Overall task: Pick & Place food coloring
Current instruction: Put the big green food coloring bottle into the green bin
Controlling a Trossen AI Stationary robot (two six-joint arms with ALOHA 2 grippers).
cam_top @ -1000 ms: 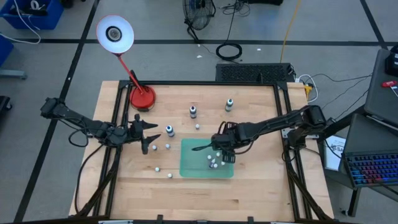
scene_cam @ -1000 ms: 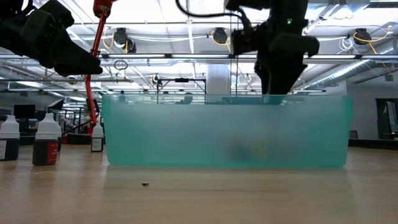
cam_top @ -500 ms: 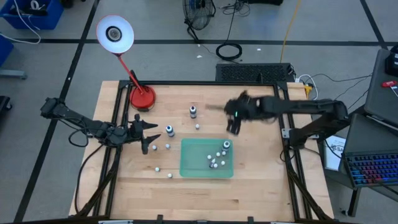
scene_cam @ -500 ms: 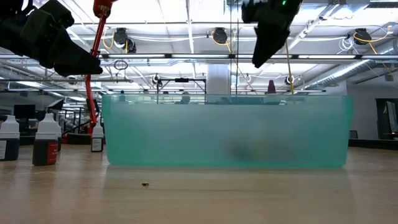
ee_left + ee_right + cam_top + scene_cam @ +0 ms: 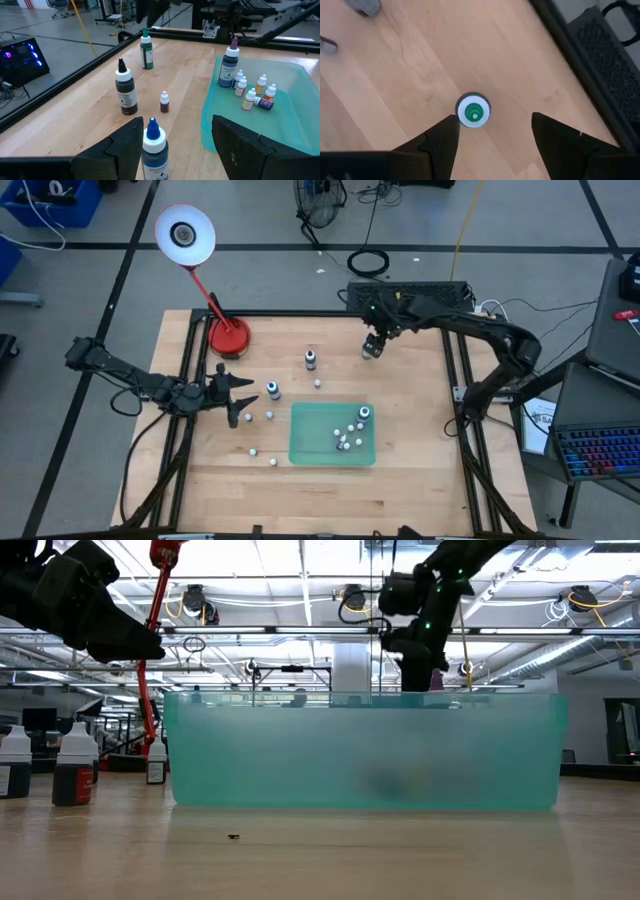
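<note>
Worktop (image 5: 400,480): wood.

Tray (image 5: 310,442): green, centre, 6 o'clock half. Holds small bottles (image 5: 350,435) at its 3 o'clock side.

Green bottle (image 5: 473,110): upright, alone at worktop's 1 o'clock, well apart from tray.

Right claw (image 5: 373,346): above green bottle, fingers half open, empty; bottle cap centred in gap.

Left claw (image 5: 236,396): at 9 o'clock, half open, empty, blue-capped bottle (image 5: 152,145) beyond and below fingertips, not gripped.

Step in hand, judged: descend straight, keep cap centred, close on body below cap, lift vertically to avoid tipping.
</note>
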